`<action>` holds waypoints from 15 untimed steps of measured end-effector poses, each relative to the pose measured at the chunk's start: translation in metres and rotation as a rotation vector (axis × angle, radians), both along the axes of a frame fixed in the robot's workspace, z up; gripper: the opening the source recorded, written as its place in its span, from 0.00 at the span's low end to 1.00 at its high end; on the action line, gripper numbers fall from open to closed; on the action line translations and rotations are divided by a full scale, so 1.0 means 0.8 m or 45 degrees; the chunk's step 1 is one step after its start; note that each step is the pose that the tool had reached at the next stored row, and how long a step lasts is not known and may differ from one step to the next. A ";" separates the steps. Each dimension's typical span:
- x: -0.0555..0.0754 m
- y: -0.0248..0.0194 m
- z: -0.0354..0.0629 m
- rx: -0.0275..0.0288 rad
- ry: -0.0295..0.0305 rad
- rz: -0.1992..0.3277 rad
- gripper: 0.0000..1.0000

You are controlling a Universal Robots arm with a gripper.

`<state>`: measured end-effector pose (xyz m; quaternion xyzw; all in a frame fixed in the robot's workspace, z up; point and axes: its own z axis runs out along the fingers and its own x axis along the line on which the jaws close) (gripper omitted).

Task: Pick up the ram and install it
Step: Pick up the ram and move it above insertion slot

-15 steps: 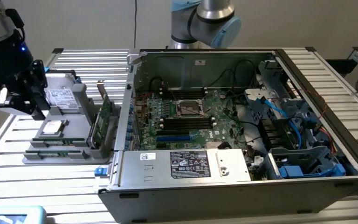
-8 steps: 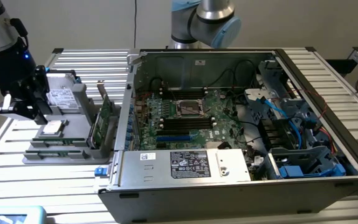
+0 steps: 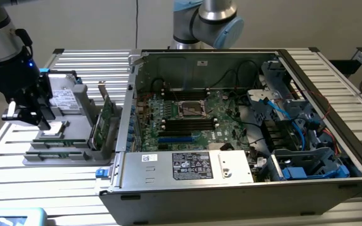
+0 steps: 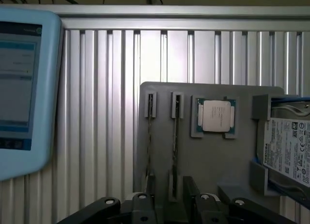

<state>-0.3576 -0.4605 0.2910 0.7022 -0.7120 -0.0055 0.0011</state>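
Hovering over the ram [image 4: 175,136] (light, stiff, fragile), my gripper [image 4: 170,199] stands spread, empty; I judge its long edges safest to pinch.

Table [image 4: 97,112] was ribbed bare aluminium with a satin sheen and streaky reflections. Holder tray [image 4: 213,161] was smooth matt grey plastic. CPU [image 4: 216,116] lid looked like pale brushed metal, set on a green board. Hard drive [image 4: 288,146] carried a white paper-like label, slightly glossy. Ram sticks [image 3: 60,141] were green circuit board. Case [image 3: 168,188] was dull grey sheet metal and looked unpainted. Pendant [image 4: 46,88] was smooth light-blue plastic with a glossy screen. Gripper [image 4: 169,197] was black, semi-matt, with shiny screw heads.
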 end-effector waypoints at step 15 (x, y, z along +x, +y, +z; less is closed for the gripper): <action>-0.001 -0.0101 -0.032 0.0002 -0.0002 0.000 0.36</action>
